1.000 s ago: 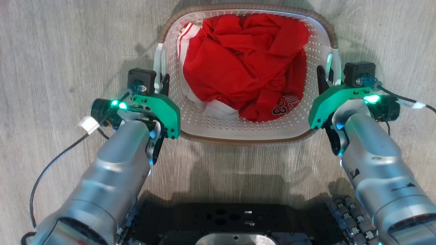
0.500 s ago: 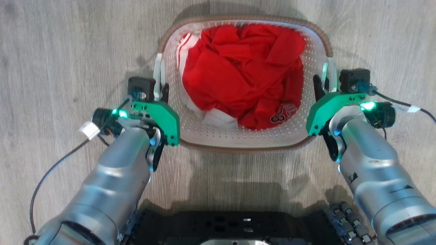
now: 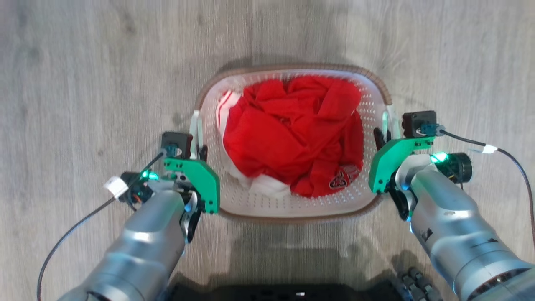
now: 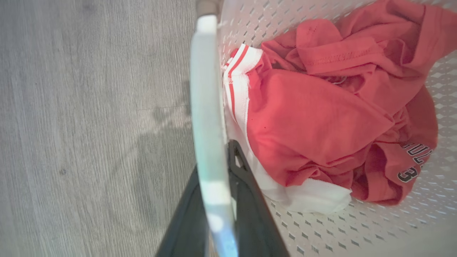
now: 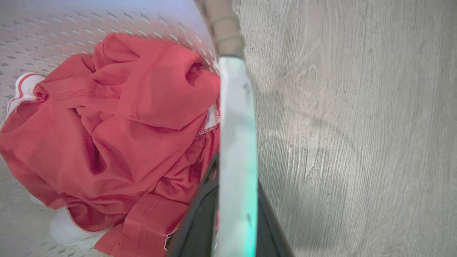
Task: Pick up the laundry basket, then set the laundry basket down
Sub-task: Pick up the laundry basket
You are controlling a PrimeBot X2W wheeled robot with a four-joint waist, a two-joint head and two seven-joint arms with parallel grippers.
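Note:
The laundry basket [image 3: 250, 202], white with perforated walls and a brown rim, is being lifted from the wood floor between my two arms, holding red and white clothes [image 3: 288, 133]. My left gripper [image 3: 199, 145] is shut on the basket's left handle [image 3: 195, 127]; in the left wrist view the dark fingers [image 4: 250, 210] straddle that handle [image 4: 209, 117]. On the other side, my right gripper [image 3: 382, 136] is shut on the right handle [image 3: 391, 119], and its fingers [image 5: 198, 217] flank the handle [image 5: 237, 142]. Whether the basket's bottom touches the floor is not clear.
Grey wood-plank floor [image 3: 83, 83] surrounds the basket on all sides. A dark strip of my own base [image 3: 292, 292] lies along the bottom edge of the head view. Cables [image 3: 79, 223] trail from both wrists.
The whole head picture has shifted: basket and grippers now show lower and smaller, and my base has nearly left the bottom edge. Both grippers stay on the handles.

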